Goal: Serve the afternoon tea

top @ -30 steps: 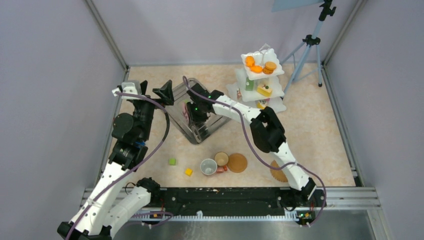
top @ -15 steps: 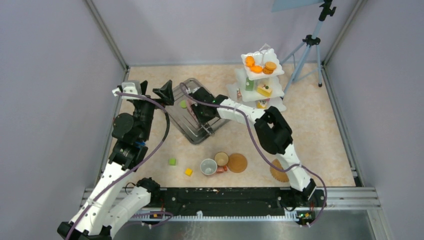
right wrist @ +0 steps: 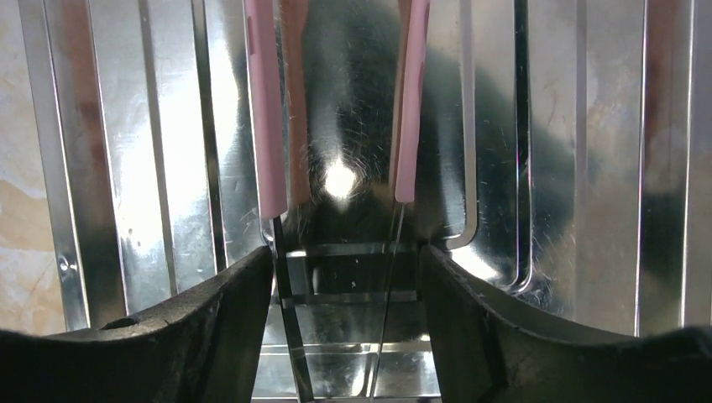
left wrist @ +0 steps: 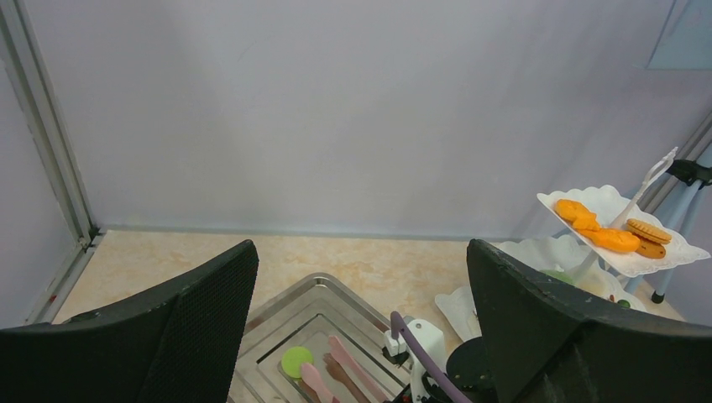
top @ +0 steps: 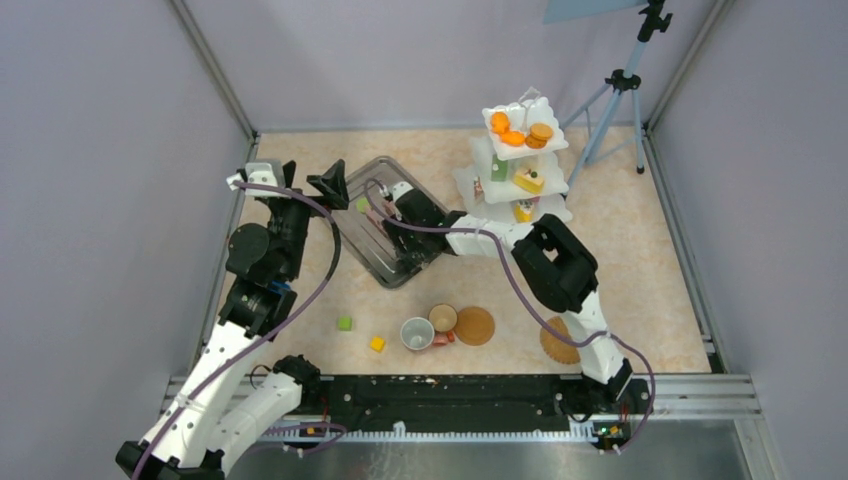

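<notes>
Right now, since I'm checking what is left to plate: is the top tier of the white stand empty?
No, the top tier of the white stand holds several orange rounds.

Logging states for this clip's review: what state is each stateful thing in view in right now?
Left end effector: open, empty.
Right end effector: open over the grey steel tray, gripping nothing.
Pink plastic tongs: lying in that tray, arms spread, ungripped.
White three-tier stand: upright, pastries on its tiers.
White small cup: upright.
Tan small cup: upright beside it.
Brown woven round mats: lying flat.
</notes>
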`<state>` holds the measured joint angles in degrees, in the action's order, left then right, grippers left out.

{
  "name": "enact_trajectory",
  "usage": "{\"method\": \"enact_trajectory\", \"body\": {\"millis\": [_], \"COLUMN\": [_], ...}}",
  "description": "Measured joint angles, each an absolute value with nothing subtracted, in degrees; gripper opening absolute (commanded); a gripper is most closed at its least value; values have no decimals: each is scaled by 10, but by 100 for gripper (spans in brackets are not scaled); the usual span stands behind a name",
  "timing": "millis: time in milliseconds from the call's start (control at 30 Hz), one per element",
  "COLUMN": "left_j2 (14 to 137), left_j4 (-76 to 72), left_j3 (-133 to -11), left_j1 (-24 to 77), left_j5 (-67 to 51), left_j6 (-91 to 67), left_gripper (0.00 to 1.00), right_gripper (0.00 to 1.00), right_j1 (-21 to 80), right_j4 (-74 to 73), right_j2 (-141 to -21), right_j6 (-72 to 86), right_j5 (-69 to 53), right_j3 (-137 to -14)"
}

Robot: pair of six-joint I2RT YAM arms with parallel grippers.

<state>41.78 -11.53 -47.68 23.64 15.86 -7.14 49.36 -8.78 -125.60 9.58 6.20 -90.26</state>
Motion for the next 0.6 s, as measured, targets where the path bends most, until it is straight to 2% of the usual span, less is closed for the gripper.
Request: {"method": "enact_trajectory", "body": {"millis": [167, 333, 600], "left_j2": [418, 418, 418], "left_j4": [-115, -115, -115], "left_j3": [-477, -477, -477], "left_j1": [236, 236, 236], "left_j5": [156, 154, 154], "left_j6": [-72, -72, -72], "left_gripper": [99, 99, 99], "right_gripper": [64, 57, 60], "right_j1": [494, 498, 506], "right_j4": [-51, -38, -35], "right_j2": [-1247, -1247, -1242], "right_j6": [76, 50, 41], "right_j5": [58, 58, 70], "right_j3": [-874, -870, -861]}}
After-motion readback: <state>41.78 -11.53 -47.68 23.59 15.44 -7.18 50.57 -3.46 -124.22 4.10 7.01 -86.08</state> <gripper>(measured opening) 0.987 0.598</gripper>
